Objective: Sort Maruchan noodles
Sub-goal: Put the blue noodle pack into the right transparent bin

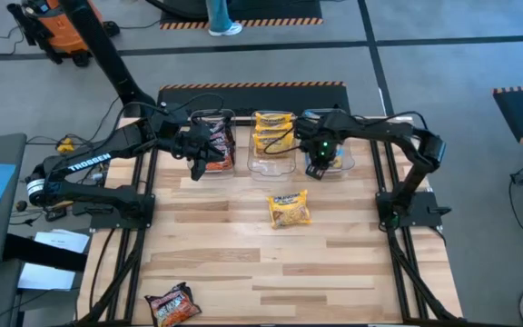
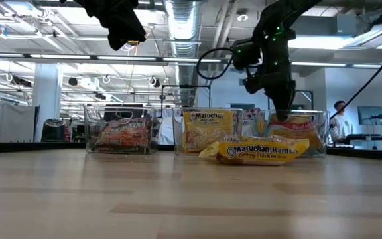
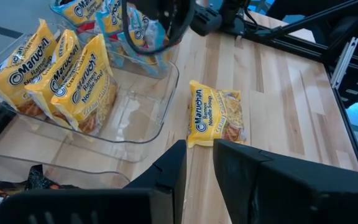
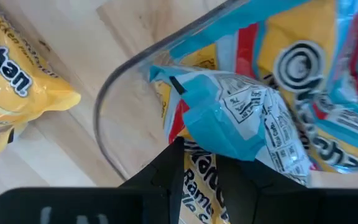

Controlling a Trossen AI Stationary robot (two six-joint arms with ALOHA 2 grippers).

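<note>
Packets mostly binned from what I see: three clear tubs sit in a row at the far edge of the surface (image 1: 243,263). Left tub (image 1: 214,145) has the dark maroon packets (image 2: 121,136), middle tub (image 1: 273,159) the yellow packets (image 3: 61,78), right tub (image 1: 343,162) the blue packets (image 4: 303,74). Right gripper (image 1: 319,168) is down inside the right tub, jaws part open just above a light blue packet (image 4: 235,118); the packet is tilted against the tub's corner, touching the other blue ones. Left gripper (image 1: 198,162) hangs above the surface at the near edge of the left tub, well up off the wood in the low view; its jaws stand at a narrow gap with nothing between them. Two packets are outside the tubs: one yellow packet (image 1: 289,209) lying flat on the surface just in front of the middle tub, label up, and one dark maroon packet (image 1: 172,306) alone near the front left corner of the surface, well apart from everything else. I can't read an exact count in any tub. Middle tub's near half is bare plastic, its packets leaning at the far end. A person (image 2: 339,126) shows in the room far behind, at the right of the low view.
</note>
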